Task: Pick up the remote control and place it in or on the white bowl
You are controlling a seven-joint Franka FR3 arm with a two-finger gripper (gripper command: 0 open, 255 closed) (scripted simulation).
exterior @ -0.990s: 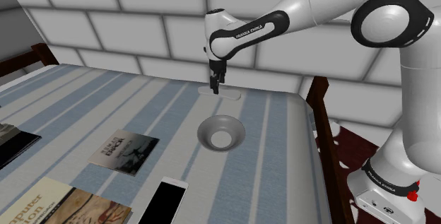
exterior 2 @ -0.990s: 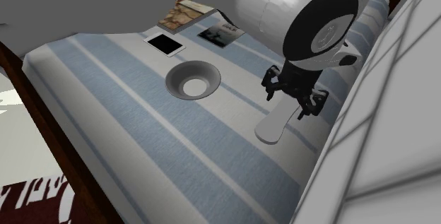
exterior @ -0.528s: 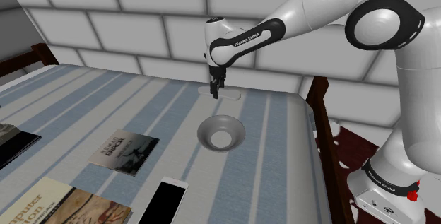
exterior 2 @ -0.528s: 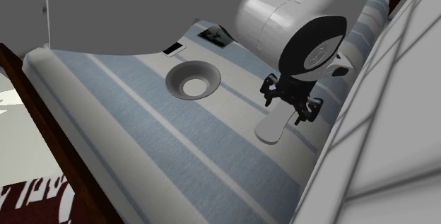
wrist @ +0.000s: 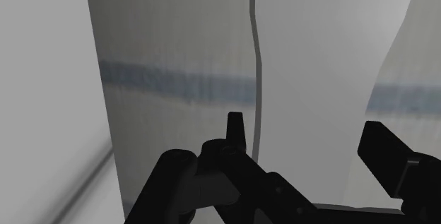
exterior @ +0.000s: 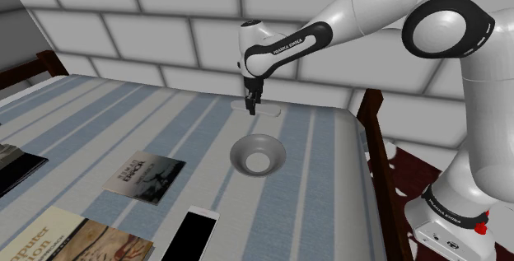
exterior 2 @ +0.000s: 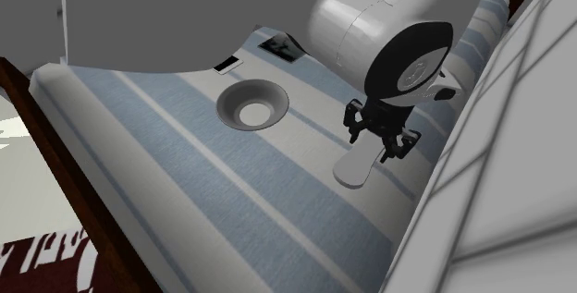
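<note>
Setting: bed (exterior: pixel 329 193) with a blue-and-pale striped cover, dark wooden frame (exterior: pixel 375 136), pale block wall (exterior: pixel 148 20) along its far side.
Remote control: plain pale grey, long and flat, lying on the cover at the far edge of the bed, just beside the wall (exterior: pixel 265 109) (exterior 2: pixel 354 170); in the wrist view it is the pale band running away between the fingers (wrist: pixel 318 81).
Claw: black, pointing straight down over the remote control (exterior: pixel 254 103) (exterior 2: pixel 379 143) (wrist: pixel 307 138).
Claw state: released; the fingers (wrist: pixel 235 127) stand apart on either side of the remote control, with a narrow strip of cover showing between one finger and the remote's edge, so nothing is gripped.
White bowl: pale grey, round, upright and hollow side up (exterior: pixel 244 154) (exterior 2: pixel 231 106), on the cover nearer than the remote control and apart from it.
Arm: white with dark joints, reaching from the stand (exterior: pixel 449 226) at the shoulder view's lower right toward the far wall.
Magazine: dark cover, flat on the bed to the shoulder view's left of the bowl (exterior: pixel 144 177).
Book: pale illustrated cover, at the near left corner (exterior: pixel 74 235).
Black-screened flat device: white-edged, near edge, right of the book (exterior: pixel 189 236).
Floor: dark red with white marks, beside the bed frame (exterior: pixel 412 169).
</note>
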